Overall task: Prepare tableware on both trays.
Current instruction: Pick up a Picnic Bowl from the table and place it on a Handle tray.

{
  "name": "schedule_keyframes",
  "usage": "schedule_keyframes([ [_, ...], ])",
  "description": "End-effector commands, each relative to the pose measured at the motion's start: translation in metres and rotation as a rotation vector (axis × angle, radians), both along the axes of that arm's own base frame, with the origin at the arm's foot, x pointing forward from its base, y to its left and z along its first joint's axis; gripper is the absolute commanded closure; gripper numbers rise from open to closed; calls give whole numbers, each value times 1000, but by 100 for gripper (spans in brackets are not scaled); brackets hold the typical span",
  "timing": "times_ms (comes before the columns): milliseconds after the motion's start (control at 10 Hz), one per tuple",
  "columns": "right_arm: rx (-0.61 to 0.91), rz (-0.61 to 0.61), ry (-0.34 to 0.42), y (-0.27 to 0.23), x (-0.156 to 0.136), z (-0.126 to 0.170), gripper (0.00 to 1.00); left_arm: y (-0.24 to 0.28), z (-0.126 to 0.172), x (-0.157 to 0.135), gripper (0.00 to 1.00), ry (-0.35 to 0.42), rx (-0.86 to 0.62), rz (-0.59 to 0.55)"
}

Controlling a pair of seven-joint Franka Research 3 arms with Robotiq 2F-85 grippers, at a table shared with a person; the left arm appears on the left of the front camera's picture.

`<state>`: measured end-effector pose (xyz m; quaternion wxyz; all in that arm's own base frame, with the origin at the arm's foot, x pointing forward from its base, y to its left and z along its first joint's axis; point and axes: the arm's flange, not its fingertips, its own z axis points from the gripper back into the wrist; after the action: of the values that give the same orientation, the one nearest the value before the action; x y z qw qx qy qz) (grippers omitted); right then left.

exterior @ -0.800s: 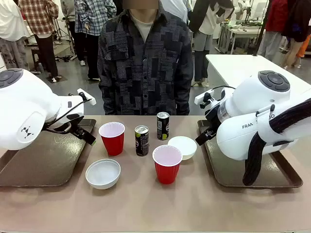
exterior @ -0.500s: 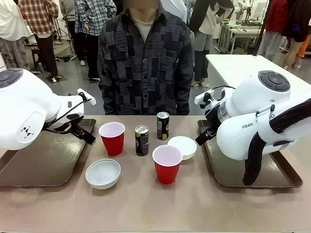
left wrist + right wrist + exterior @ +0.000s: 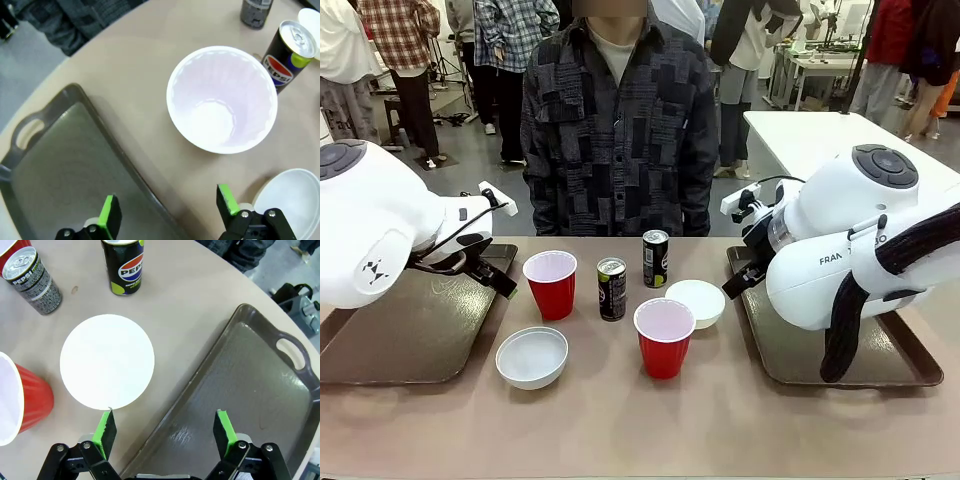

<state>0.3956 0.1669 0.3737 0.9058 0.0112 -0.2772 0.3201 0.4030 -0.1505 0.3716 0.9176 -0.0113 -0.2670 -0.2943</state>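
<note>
Left gripper (image 3: 168, 205) spread wide, holds nothing, above left tray (image 3: 60, 165) rim, near red cup (image 3: 221, 98). Right gripper (image 3: 164, 427) spread wide, holds nothing, above right tray (image 3: 240, 390) rim, just beside white bowl (image 3: 107, 361). Other cup (image 3: 664, 337), other bowl (image 3: 532, 357), near can (image 3: 611, 289), far can (image 3: 655, 259) stand on table (image 3: 620, 430) between trays.

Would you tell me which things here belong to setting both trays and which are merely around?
Belonging to the job: left red plastic cup; right red plastic cup; left round white bowl; right round white bowl; left slim black can; right slim black can; left dark brown plastic tray; right dark brown plastic tray.
Merely around: white table behind; person in a dark patterned shirt.
</note>
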Motion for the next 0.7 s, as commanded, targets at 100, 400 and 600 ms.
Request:
schedule_keyframes([
  [100,0,0,0,0,0,0,0,0,0,0,0,0,0,0],
  [400,0,0,0,0,0,0,0,0,0,0,0,0,0,0],
  [600,0,0,0,0,0,0,0,0,0,0,0,0,0,0],
])
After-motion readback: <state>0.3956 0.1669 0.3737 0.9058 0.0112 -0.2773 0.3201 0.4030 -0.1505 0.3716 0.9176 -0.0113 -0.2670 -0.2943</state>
